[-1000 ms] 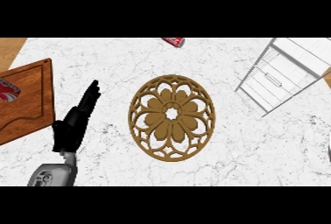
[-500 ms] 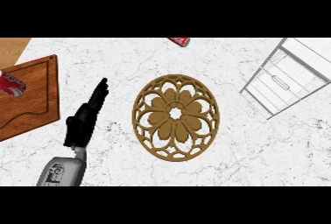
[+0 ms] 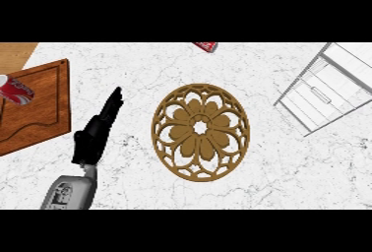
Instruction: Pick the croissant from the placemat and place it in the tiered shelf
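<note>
- Left hand [image 3: 93, 140]: fingers straight, together, holding nothing, over white marble counter [image 3: 291, 167].
- Placemat [image 3: 190, 142] just right of it; shelf [image 3: 317, 93] far right.
- Board [image 3: 40, 106] with can [image 3: 15, 89] on its left.
- Croissant: cannot tell where.

The left hand [image 3: 91, 139] is black all over, long and narrow, with slim fingers [image 3: 112, 101]. Just behind it a thin grey wrist [image 3: 90, 170] joins a pale grey forearm [image 3: 70, 193] with darker markings.
</note>
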